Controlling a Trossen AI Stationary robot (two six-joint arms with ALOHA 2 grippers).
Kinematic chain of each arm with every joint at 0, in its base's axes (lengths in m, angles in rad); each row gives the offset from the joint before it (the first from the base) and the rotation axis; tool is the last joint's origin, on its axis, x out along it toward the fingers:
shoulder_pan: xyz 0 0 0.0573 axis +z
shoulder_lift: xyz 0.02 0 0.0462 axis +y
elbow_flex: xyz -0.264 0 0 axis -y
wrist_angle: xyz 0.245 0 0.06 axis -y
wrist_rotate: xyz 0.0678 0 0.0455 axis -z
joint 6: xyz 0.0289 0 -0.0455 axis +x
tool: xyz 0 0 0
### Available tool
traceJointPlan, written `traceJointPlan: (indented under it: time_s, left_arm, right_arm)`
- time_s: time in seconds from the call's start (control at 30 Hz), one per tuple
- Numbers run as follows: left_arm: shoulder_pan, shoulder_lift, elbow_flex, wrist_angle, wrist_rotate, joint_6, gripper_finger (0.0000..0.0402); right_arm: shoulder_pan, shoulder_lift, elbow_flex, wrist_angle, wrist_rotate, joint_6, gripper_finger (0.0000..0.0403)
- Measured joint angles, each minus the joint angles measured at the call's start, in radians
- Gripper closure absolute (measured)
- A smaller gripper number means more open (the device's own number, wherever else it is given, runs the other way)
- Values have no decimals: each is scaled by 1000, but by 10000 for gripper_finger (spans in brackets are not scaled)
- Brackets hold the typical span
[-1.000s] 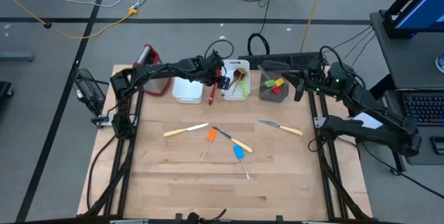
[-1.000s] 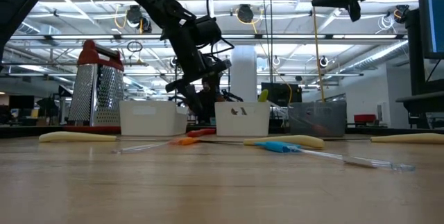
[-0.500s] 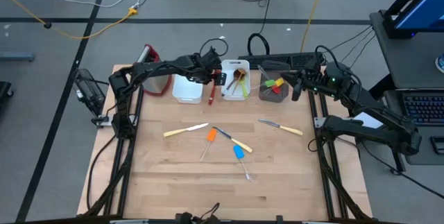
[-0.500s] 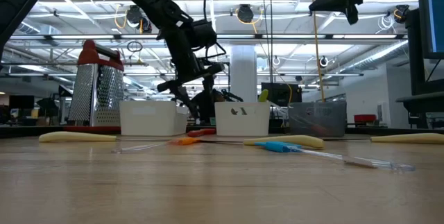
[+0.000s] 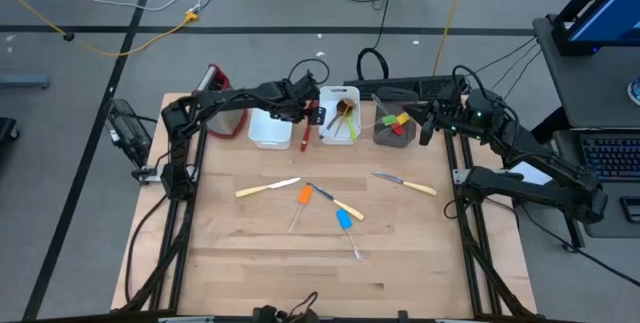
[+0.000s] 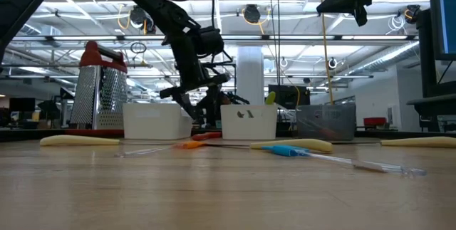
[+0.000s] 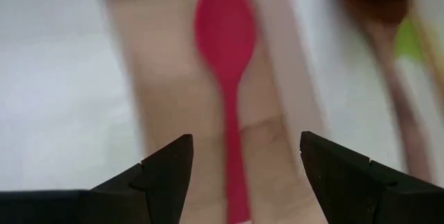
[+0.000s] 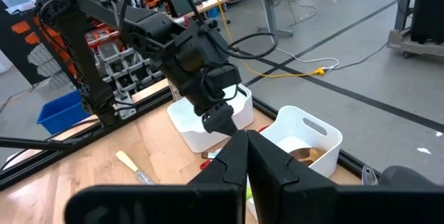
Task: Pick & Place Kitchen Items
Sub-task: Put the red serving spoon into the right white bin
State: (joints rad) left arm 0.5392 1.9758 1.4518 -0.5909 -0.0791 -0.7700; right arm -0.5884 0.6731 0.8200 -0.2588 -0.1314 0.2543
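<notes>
We see the left claw (image 7: pixel 239 165) with fingers apart, hovering over the red spoon (image 7: pixel 227 78), which lies on the table (image 5: pixel 250 243) in the gap between the two white bins (image 5: pixel 268 129). The right claw (image 8: pixel 246 158) is pressed together, empty, raised beyond the bins' right side.

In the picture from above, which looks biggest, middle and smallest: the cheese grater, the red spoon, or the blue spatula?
1. Grater, partly under the arm.
2. Red spoon and blue spatula look alike; unsure.
</notes>
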Motion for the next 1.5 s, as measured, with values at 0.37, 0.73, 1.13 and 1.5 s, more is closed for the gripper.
traceJointPlan:
  time_s: [0.37, 0.73, 1.13, 1.5]
  left_arm:
    - [-4, 84, 1, 25, 5, -26, 131]
    - [-2, 126, 2, 51, 57, -60, 157]
    - [15, 128, 0, 60, 91, -78, 338]
    - [23, 123, 0, 70, 128, -117, 373]
  right_arm:
    - [0, 0, 0, 0, -1, 5, 403]
    - [0, 0, 0, 0, 0, 26, 403]
    - [0, 0, 0, 0, 0, 33, 403]
    - [0, -1, 0, 0, 3, 33, 403]
